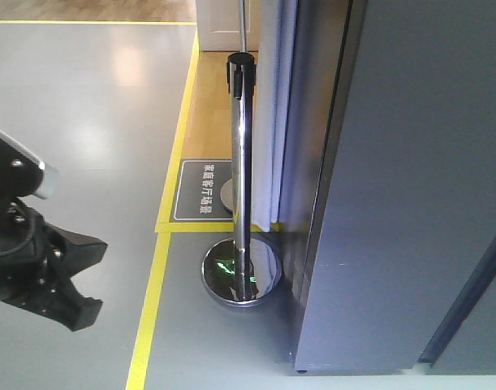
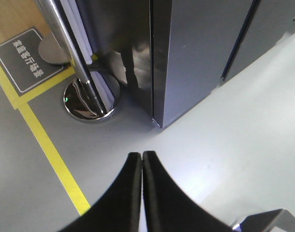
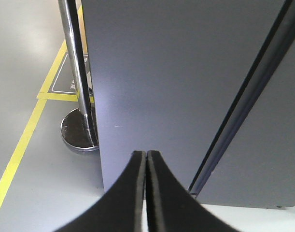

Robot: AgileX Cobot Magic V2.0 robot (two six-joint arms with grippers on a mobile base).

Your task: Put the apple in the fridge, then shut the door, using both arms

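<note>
The left gripper (image 2: 142,162) and right gripper (image 3: 146,159) are both hanging with fingers pressed together, empty, facing the fridge (image 3: 176,87), whose door (image 1: 426,179) is sitting closed. No apple is showing.
</note>
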